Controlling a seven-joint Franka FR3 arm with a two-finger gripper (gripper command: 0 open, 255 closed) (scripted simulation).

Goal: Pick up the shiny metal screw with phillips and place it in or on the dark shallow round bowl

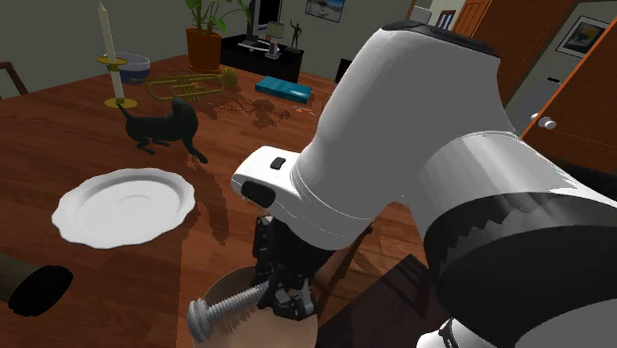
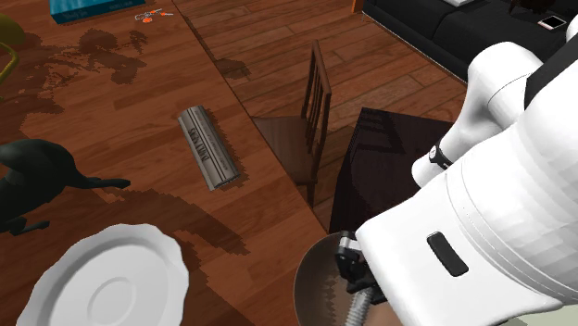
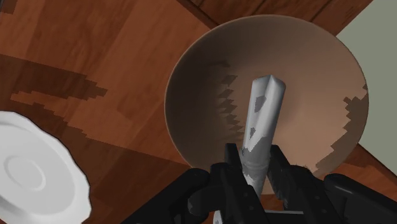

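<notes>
A shiny grey metal screw (image 3: 264, 121) is clasped between my black fingers, and my gripper (image 3: 254, 159) is shut on its shank. The screw hangs just over the inside of the brown shallow round bowl (image 3: 191, 70). In the shoulder view the screw (image 1: 222, 314) lies nearly level, with its round head pointing to that view's left. There my gripper (image 1: 282, 292) hangs above the bowl (image 1: 222, 289) at the table's near corner. The second exterior view has the bowl (image 2: 315, 273) under my gripper (image 2: 357, 269), with the arm hiding part of it.
A white plate (image 1: 124, 206) lies near the bowl. Farther back stand a black cat figurine (image 1: 163, 127), a candle (image 1: 114, 59), a brass trumpet (image 1: 188, 87) and a blue book (image 1: 285, 89). A grey ridged bar (image 2: 208, 146) lies near the table edge, beside a chair (image 2: 313, 102).
</notes>
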